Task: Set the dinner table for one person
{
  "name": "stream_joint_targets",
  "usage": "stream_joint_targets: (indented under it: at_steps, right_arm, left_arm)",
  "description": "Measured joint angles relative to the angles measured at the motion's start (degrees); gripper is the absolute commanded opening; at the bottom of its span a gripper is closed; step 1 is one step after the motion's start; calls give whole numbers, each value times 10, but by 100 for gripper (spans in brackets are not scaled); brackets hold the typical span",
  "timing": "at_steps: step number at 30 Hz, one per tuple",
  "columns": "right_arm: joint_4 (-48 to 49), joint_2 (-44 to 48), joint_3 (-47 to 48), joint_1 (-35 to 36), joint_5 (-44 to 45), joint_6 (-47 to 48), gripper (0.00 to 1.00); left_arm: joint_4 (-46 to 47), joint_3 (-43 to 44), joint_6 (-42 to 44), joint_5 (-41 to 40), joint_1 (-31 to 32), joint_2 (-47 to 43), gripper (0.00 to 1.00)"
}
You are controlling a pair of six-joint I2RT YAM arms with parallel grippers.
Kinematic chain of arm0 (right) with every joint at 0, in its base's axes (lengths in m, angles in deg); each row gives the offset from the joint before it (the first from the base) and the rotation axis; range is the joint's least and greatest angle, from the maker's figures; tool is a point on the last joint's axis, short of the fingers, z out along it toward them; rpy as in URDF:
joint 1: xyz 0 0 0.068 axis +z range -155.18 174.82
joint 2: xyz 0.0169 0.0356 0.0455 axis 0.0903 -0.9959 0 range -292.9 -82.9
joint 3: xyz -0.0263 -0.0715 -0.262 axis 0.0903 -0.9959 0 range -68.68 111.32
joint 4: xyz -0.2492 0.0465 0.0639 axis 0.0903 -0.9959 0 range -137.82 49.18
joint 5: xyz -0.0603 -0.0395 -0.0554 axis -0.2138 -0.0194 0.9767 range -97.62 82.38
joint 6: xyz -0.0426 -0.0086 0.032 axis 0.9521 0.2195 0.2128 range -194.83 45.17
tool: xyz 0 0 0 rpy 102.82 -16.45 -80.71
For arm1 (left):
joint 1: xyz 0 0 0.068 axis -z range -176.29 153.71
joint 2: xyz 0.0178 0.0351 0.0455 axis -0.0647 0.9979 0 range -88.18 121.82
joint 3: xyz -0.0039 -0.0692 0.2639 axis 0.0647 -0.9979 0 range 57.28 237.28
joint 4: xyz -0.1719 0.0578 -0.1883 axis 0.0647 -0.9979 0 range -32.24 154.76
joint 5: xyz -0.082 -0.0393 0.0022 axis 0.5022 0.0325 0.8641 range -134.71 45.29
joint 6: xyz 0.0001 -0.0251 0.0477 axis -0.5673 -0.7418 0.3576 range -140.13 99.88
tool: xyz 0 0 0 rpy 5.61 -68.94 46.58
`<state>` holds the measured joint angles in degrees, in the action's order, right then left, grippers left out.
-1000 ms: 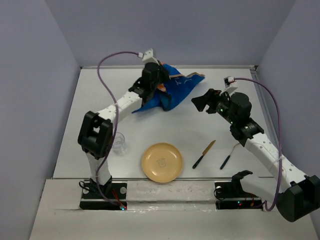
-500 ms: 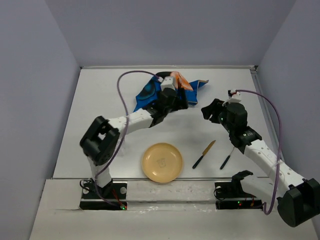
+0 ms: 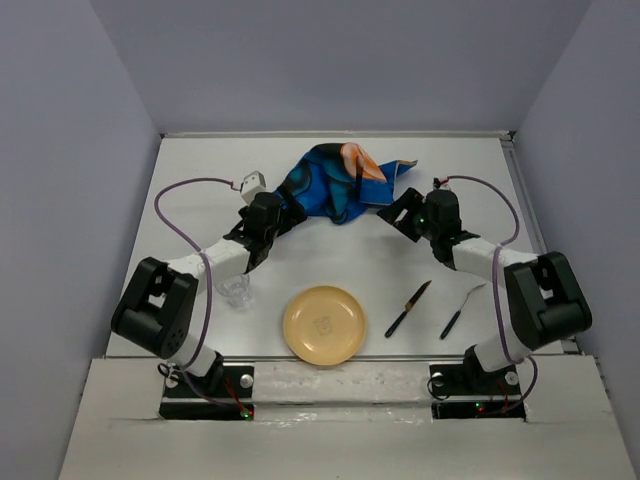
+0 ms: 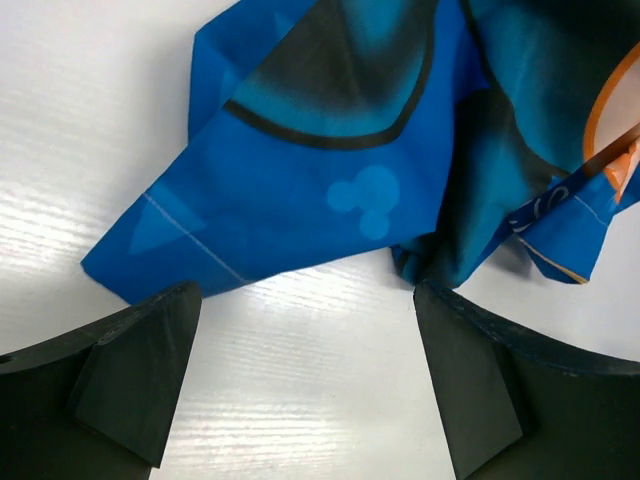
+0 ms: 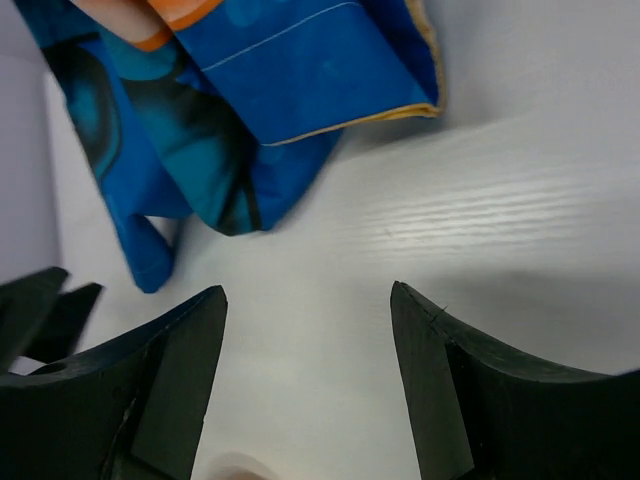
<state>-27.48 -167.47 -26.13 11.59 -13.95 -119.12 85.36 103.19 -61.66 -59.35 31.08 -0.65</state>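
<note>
Dinner table (image 4: 300,410) just beneath left gripper (image 4: 305,295)

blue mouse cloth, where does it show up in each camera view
Top external: the blue cloth lies crumpled at the far middle of the dinner table.
Left wrist: the blue cloth spreads across the top and centre.
Right wrist: the blue cloth sits in the upper left.
Shared landmark: the orange patch on the cloth, at the right edge in left wrist and the top edge in right wrist.
</note>
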Motion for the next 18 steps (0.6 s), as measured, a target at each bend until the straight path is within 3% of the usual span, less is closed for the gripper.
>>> stream_joint_targets:
  at_steps: [7,14,18]
  right_arm:
    - [246,-141,-13,22,-41,-150,72]
    - [367,-246,8,48,-5,-238,71]
    - [404,-278,12,48,19,-263,66]
  left_arm:
    - [17,-54,-15,-7,1,-62,97]
    - [37,-71,-31,-2,-9,-74,96]
    - [43,-71,-31,0,-12,-74,96]
